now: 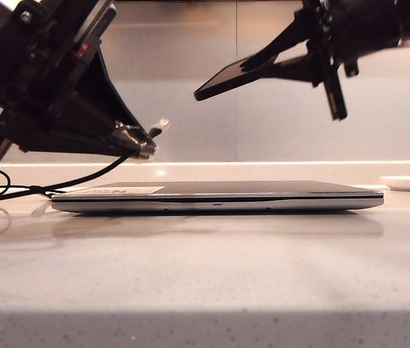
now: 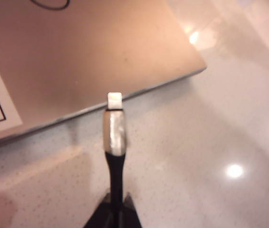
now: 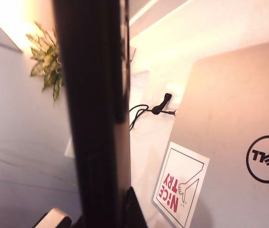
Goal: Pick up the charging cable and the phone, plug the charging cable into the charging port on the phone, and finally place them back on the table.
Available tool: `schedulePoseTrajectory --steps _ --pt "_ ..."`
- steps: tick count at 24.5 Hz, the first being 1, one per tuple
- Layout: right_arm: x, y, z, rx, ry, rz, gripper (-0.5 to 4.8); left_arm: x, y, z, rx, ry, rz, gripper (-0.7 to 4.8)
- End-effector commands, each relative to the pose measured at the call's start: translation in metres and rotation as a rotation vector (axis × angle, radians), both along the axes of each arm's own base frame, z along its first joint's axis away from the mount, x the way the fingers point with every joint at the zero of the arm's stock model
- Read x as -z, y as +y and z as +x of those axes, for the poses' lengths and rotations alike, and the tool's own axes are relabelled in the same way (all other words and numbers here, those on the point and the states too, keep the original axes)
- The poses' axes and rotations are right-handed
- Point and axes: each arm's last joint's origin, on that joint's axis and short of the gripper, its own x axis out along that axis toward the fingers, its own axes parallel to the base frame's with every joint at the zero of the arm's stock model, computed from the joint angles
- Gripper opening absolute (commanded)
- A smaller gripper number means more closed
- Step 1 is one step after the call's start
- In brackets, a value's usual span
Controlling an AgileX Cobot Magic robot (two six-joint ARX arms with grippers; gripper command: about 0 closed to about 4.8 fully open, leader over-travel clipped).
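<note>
Exterior view: my left gripper pinches the charging cable, plug poking past the jaws toward the phone, which my right gripper clamps aloft, angled for mating.

The table is a pale, speckled, glossy countertop that runs the full width of the scene. A closed silver-grey laptop lies flat across its middle, with a white sticker on the lid near the left end. To the left, loops of the black charging cable rest on the surface. Far right sits a small white dish.
</note>
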Motion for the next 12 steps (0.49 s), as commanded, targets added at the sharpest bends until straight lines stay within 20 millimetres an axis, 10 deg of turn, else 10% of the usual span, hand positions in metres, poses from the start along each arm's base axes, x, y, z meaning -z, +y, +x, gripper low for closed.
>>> schedulePoseTrajectory --steps 1,12 --pt "0.0 0.004 0.005 -0.011 -0.038 0.087 -0.05 -0.004 -0.002 0.001 -0.023 0.015 -0.068 -0.07" --pt "0.022 0.032 0.01 -0.102 0.056 0.134 -0.05 0.006 -0.012 0.01 -0.043 0.048 -0.096 -0.07"
